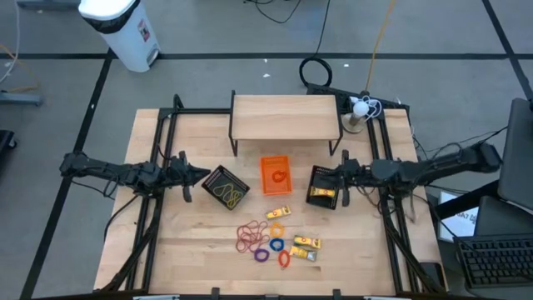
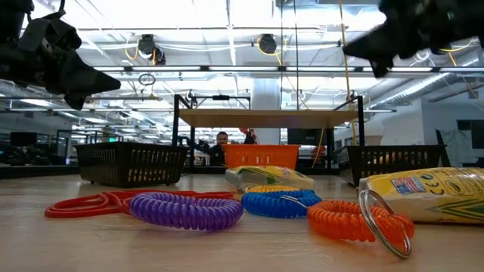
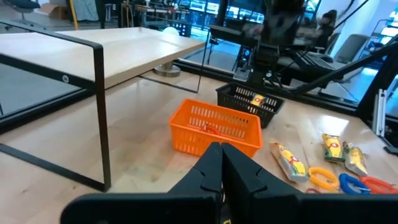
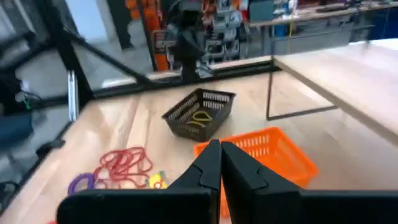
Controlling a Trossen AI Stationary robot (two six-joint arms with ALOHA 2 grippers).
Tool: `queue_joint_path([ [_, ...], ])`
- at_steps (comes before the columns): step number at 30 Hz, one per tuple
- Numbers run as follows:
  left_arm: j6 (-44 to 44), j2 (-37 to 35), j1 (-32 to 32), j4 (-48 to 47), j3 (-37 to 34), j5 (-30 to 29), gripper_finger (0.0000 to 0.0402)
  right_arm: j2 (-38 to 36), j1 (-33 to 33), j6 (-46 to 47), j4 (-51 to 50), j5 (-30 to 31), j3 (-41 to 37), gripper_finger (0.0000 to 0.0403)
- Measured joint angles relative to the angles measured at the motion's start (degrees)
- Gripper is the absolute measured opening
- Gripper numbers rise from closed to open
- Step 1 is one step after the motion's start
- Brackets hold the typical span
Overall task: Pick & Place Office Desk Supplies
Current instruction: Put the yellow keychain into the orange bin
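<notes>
Across the tabletop (image 1: 183,250), both mesh trays (image 1: 226,187) hold a few supplies, yet most loose supplies (image 1: 275,240) remain at 6 o'clock, while left gripper (image 1: 206,175) and right gripper (image 1: 320,177) hover clenched, empty.

two dark, slender jointed arms with black cabling, each ending in matte black wedge-shaped fingers (image 3: 219,171).
</notes>
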Motion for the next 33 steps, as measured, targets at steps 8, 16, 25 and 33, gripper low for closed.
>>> queue_joint_path([
  [8,-0.04,0.01,0.00,0.25,-0.02,-0.30,0.0015,25.59,10.33,-2.67,-19.80,-0.05,22.49,0.0001],
  [16,-0.41,0.01,0.00,0.39,-0.02,-0.46,0.0005,48.43,12.53,-8.45,-23.45,-10.76,36.88,0.0014],
  [25,-3.06,0.01,0.00,0.35,-0.02,-0.40,0.0021,62.13,13.04,-14.74,-30.57,-11.55,48.40,0.0096],
  [33,-3.37,0.01,0.00,0.01,-0.02,-0.31,0.0021,66.59,12.91,-20.27,-29.19,-11.57,49.14,0.0153],
])
